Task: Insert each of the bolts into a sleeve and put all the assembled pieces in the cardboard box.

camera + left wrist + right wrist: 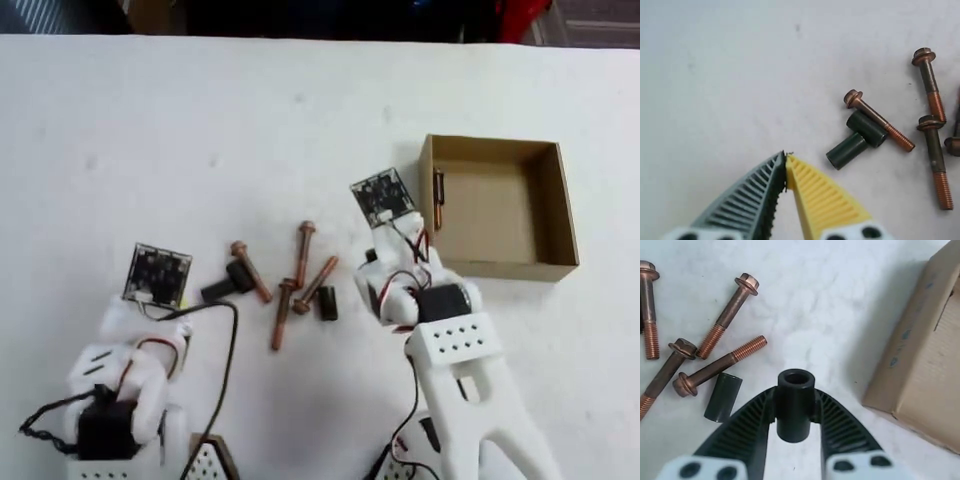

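sleeve (795, 407), dark and short, sits pinched between the two fingers of the right gripper (795, 392), close to their tips, one finger on each round side. the jaws stand only as wide as the sleeve. its long axis runs crosswise to the squeeze, and one open end, bore showing, faces the wrist camera. in the high view this arm stands right of centre, just left of the cardboard box (560, 215), which sits at the upper right of the frame, open side up. a copper-coloured piece (438, 200) lies along the box's left inner wall; whether it wears a sleeve i cannot tell.

four bolts (303, 255) lie loose on the white table (200, 120) at centre frame. two run near vertical with heads toward the top, one slants head-down to the lower left, and the leftmost bolt (250, 270) slants head-up to the upper left. a loose sleeve (327, 304) lies just beside the slanted one. two more sleeves (846, 150) touch end to side, the farther one against the leftmost bolt's shank.

the left gripper (785, 162) hangs over bare table near them, jaws closed tip to tip on nothing.
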Robot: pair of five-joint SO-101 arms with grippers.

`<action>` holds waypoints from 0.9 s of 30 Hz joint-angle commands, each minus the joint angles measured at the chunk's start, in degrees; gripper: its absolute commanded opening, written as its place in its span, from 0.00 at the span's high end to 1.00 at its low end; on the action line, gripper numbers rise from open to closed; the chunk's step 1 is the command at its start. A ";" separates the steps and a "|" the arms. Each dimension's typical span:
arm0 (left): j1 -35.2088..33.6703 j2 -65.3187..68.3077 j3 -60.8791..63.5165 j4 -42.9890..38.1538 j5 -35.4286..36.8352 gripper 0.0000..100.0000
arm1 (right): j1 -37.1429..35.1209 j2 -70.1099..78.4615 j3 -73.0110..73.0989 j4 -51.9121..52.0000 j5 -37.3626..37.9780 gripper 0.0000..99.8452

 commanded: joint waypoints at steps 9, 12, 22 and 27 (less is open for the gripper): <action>0.66 17.89 -17.14 0.53 -2.90 0.98 | 0.31 -1.80 2.64 -5.76 0.00 0.98; 3.82 26.86 -21.27 -0.09 -0.97 0.98 | 0.31 -1.80 2.73 -6.37 0.00 0.98; 15.52 47.69 -27.69 -5.80 9.23 0.98 | 0.66 -1.80 6.07 -12.70 0.00 0.98; 17.63 56.84 -27.87 -11.34 13.63 0.98 | 0.75 -1.80 6.07 -12.97 0.00 0.98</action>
